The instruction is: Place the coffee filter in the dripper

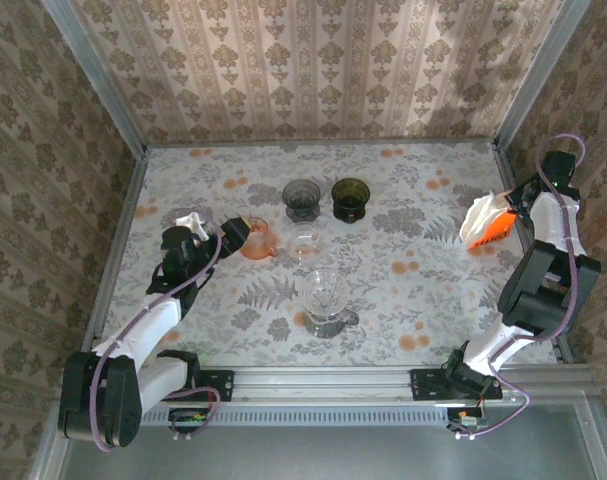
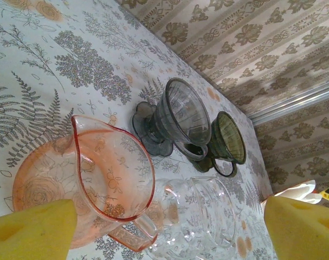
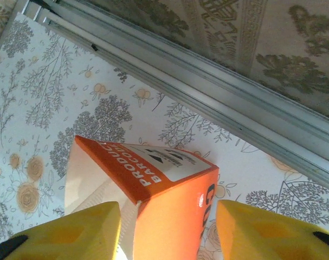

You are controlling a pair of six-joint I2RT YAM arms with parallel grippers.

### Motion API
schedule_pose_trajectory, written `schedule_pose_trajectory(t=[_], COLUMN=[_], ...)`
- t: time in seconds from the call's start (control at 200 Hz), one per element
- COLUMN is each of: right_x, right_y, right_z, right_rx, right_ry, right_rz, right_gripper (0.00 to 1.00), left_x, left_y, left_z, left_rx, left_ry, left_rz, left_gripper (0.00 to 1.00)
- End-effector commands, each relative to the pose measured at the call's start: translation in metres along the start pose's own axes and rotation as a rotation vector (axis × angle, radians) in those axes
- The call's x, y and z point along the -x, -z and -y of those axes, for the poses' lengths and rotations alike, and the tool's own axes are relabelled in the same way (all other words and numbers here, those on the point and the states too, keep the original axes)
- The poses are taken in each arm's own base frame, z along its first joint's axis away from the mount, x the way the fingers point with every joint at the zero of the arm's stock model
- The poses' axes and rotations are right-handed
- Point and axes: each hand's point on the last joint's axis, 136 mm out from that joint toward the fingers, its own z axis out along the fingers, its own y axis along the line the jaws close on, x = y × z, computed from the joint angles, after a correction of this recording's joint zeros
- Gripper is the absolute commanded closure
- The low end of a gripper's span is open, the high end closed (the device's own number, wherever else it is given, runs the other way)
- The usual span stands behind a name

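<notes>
Left gripper (image 1: 228, 233), jaws spread wide and empty, is held well above the floral table (image 1: 413, 290), its tips just beside a pink jug (image 1: 255, 241). Right of that is a clear dripper (image 1: 305, 242), with a grey dripper (image 1: 302, 199) and a green dripper (image 1: 350, 198) behind it and a glass jug (image 1: 324, 300) nearer the arms. At far right the right gripper (image 1: 511, 205) straddles an orange box (image 1: 489, 228) holding white filters (image 1: 480, 208); whether its jaws press the box cannot be told.

Smooth orange cardboard box (image 3: 175, 211), glossy pink jug (image 2: 110, 173) (translucent), matt metal rail (image 3: 207, 92)
</notes>
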Motion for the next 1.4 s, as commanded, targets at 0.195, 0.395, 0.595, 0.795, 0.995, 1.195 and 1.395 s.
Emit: schedule_pose_trajectory(t=[0.195,0.395,0.595,0.795,0.995,1.195,1.395], right_x=[0.003,0.002,0.002,-0.002,-0.008,-0.016,-0.019], right_y=[-0.007,-0.008,-0.007,-0.008,-0.008,-0.008,-0.009], right_z=[-0.008,-0.009,-0.015,-0.027,-0.043,-0.058,-0.057], right_rx=[0.038,0.042,0.071,0.125,0.186,0.228,0.212], right_ry=[0.018,0.022,0.032,0.063,0.118,0.166,0.179], right_rz=[-0.015,-0.021,-0.03,-0.069,-0.094,-0.119,-0.124], right_gripper=[0.62,0.71,0.76,0.8,0.81,0.83,0.88], left_x=[0.004,0.004,0.003,0.003,0.003,0.003,0.002], left_y=[-0.002,-0.002,-0.003,-0.003,-0.002,-0.002,-0.002], left_z=[0.009,0.009,0.008,0.008,0.008,0.008,0.008], left_rx=[-0.035,-0.034,-0.031,-0.033,-0.031,-0.03,-0.03], left_ry=[-0.006,-0.006,-0.004,-0.003,-0.004,-0.003,-0.005], left_rz=[0.006,0.005,0.003,0.001,0.001,0.0,-0.001], left_gripper=[0.09,0.09,0.09,0.09,0.09,0.09,0.09])
